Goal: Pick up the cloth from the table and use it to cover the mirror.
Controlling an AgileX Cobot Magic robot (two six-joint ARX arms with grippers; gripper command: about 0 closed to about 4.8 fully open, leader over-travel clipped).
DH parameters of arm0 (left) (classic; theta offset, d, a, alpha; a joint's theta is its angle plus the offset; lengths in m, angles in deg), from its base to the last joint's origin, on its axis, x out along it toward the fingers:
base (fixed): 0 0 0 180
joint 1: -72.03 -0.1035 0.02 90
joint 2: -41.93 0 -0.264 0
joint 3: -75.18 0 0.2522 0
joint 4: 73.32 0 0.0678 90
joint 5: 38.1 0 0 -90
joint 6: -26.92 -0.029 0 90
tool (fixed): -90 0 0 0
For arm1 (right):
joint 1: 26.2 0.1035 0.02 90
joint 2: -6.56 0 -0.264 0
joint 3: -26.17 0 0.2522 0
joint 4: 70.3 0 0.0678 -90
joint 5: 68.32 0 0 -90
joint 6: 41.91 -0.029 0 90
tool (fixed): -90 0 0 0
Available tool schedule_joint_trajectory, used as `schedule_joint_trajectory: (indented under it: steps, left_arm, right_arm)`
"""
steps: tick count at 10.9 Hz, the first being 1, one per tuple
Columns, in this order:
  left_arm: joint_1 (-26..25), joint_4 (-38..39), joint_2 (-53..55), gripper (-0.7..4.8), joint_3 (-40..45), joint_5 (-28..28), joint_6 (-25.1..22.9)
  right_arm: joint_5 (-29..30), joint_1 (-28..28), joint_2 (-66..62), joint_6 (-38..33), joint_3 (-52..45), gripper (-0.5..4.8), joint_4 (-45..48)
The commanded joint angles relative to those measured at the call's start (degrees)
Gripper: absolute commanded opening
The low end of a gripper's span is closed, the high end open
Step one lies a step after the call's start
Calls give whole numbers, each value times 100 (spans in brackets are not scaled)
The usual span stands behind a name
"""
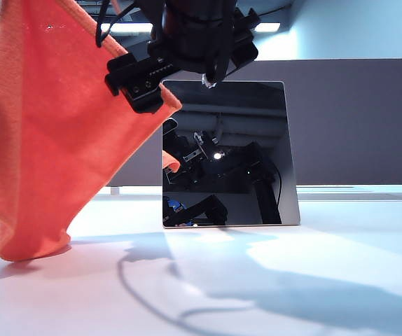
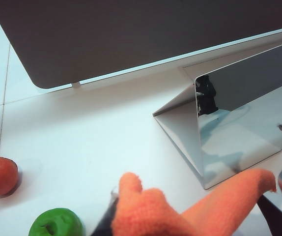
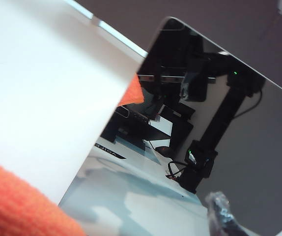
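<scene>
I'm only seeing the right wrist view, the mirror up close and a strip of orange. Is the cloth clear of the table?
Observer: Not quite. The cloth hangs left of the mirror, and its lowest fold rests on the table.
Operator: What's holding it up?
Observer: The left gripper, shut on a bunched edge of it, as the left wrist view shows.
Operator: Where's the right gripper?
Observer: The right gripper is over the cloth's corner, beside the mirror's top left corner. It is open.
</scene>
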Motion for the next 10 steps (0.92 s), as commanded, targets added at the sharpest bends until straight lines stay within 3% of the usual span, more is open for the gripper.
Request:
schedule_joint_trajectory:
  steps: [1, 2, 4, 5, 6, 7, 8, 10]
  left_arm:
    - [4, -37, -15, -6, -33, -26, 17]
    - [4, -39, -15, -6, -33, -26, 17]
    - [4, -44, -15, -6, -33, -26, 17]
    - [4, -52, -15, -6, -33, -24, 17]
    - [4, -70, -13, -6, -33, -24, 15]
    - [4, -118, -13, -6, -33, -24, 15]
    - [4, -157, -11, -6, -33, -24, 13]
    - [4, -341, 61, -6, -33, -24, 13]
  right_arm:
    - [61, -17, 17, 557, 26, 385, 92]
    - [57, -22, 17, 564, 26, 372, 74]
    - [61, -20, 17, 562, 26, 200, 63]
    - [57, -20, 20, 564, 26, 86, 63]
    - [57, -9, 22, 570, 26, 29, 61]
    - [50, 22, 33, 719, 26, -3, 63]
    - [-22, 31, 57, 876, 28, -3, 70]
    - [-684, 101, 282, 1589, 28, -2, 286]
